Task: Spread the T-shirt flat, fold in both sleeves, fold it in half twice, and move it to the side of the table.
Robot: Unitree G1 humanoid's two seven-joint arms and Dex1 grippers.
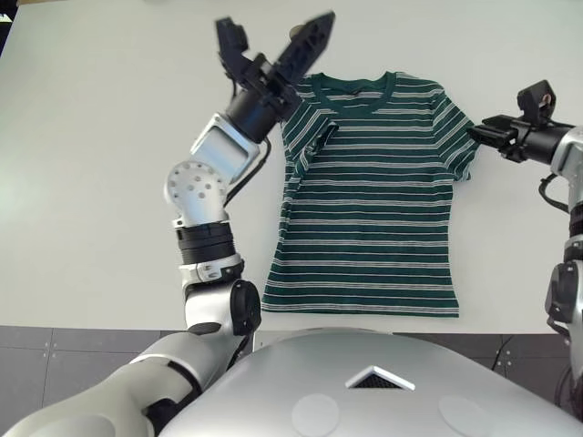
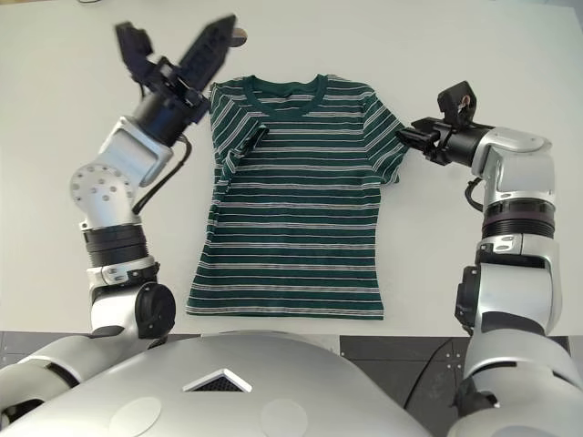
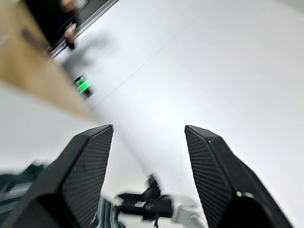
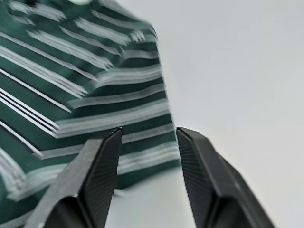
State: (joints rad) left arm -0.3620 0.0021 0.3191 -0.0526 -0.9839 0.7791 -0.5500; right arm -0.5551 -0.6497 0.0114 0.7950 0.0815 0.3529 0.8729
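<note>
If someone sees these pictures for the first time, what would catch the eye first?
First the green striped T-shirt, lying flat in the middle of the white table, its sleeve on the robot's left already folded inward. Next the left gripper, raised near the shirt's left shoulder with its jaws wide open. The right gripper sits low at the edge of the other sleeve, jaws open too.

Both eye views are aimed from the head, forward and down over the bench, and the whole T-shirt is shared. The left wrist view is pointed past the left end effector toward the right end effector, far off. The right wrist view is held close to the sleeve just ahead.
</note>
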